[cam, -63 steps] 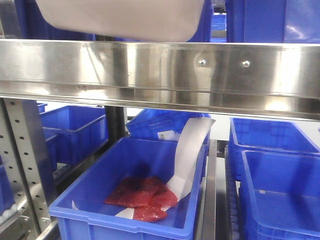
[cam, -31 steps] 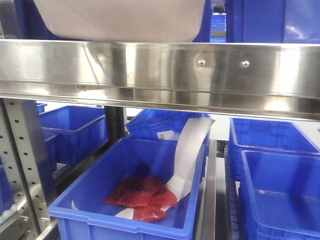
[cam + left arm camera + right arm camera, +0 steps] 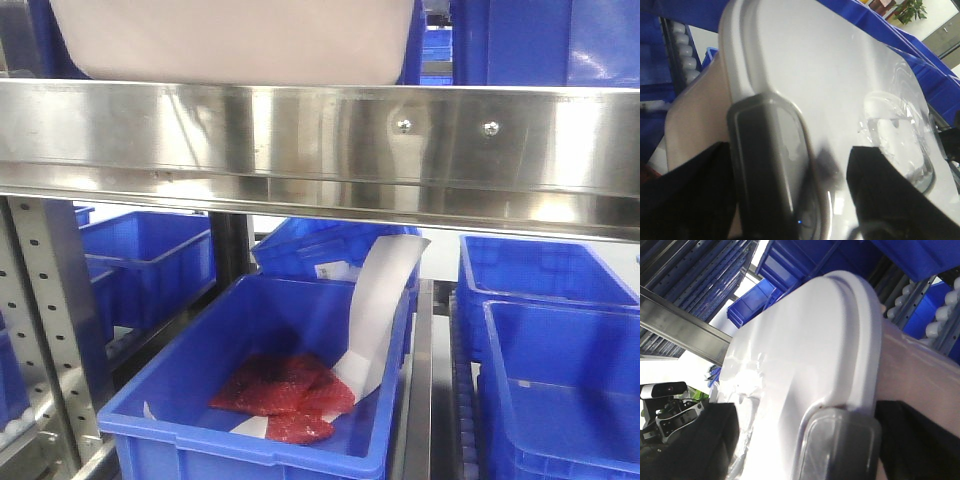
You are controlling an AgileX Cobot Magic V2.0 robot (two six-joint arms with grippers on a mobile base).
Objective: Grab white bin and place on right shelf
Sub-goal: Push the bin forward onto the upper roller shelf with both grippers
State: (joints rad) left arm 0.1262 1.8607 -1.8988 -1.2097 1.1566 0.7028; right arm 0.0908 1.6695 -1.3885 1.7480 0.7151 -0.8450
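Note:
The white bin [image 3: 230, 40] fills the top of the front view, its flat underside level with the top edge of the right shelf's steel rail [image 3: 300, 140]. In the left wrist view its lid [image 3: 815, 75] and pinkish side [image 3: 695, 125] show. My left gripper [image 3: 790, 165] is shut on the bin's end, one black finger each side of a grey latch [image 3: 770, 160]. In the right wrist view my right gripper [image 3: 815, 440] is shut on the other end of the lid [image 3: 805, 340], astride its grey latch [image 3: 840, 445].
Below the rail, a blue crate [image 3: 180, 420] holds red packets [image 3: 280, 390] and a white paper strip [image 3: 380, 300]. More blue crates [image 3: 560, 380] stand to the right and behind. A perforated grey upright [image 3: 50, 300] stands at left. Blue crates flank the bin above.
The bin's underside was tilted with a rounded corner showing above the rail. It has levelled, widened to the left and sunk to the rail's top edge.

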